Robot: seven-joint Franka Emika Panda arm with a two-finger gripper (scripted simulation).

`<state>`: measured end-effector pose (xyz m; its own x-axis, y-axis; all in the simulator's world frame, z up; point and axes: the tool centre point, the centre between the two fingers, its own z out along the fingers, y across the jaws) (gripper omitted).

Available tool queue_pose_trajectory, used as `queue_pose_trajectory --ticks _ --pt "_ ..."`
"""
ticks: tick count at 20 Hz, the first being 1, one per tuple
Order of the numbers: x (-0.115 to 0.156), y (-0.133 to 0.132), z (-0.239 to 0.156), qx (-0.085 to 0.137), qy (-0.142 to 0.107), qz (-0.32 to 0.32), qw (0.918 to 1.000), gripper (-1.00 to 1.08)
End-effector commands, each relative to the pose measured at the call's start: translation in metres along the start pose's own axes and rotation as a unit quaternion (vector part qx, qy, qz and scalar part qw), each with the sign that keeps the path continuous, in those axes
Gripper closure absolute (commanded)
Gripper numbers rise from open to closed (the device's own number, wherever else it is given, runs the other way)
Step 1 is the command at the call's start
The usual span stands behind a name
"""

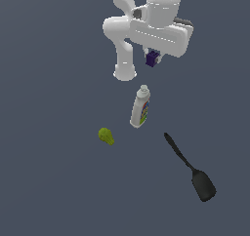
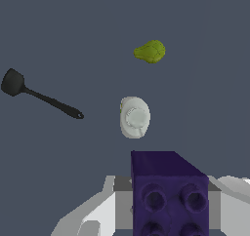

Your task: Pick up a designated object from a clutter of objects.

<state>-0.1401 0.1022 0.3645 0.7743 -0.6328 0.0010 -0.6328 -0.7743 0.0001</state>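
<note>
Purple block (image 2: 169,193): dark purple studded brick, round sockets on one face, square-edged; fills the near part of the wrist view, seen in the exterior view (image 1: 152,59) as a small dark piece under the arm.
Pincer (image 1: 153,56): closed on the purple block, holding it clear above the desk (image 1: 49,84).
White bottle (image 1: 140,107): standing on the desk below the block, colourful label, cap facing up.
Yellow-green lump (image 1: 106,136): beyond the bottle, toward the exterior view's left.
Black spatula (image 1: 191,169): farthest, toward the exterior view's right, well apart from the bottle.
</note>
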Motion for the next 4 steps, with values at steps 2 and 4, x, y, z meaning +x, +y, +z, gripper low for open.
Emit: queue_pose_trajectory --ticks 2,4 --pt "-0.0025 -0.0028 -0.0061 0.0 0.0 0.0 1.0 1.08" --pt "-0.0025 -0.0033 -0.0067 0.0 0.0 0.0 1.0 1.08"
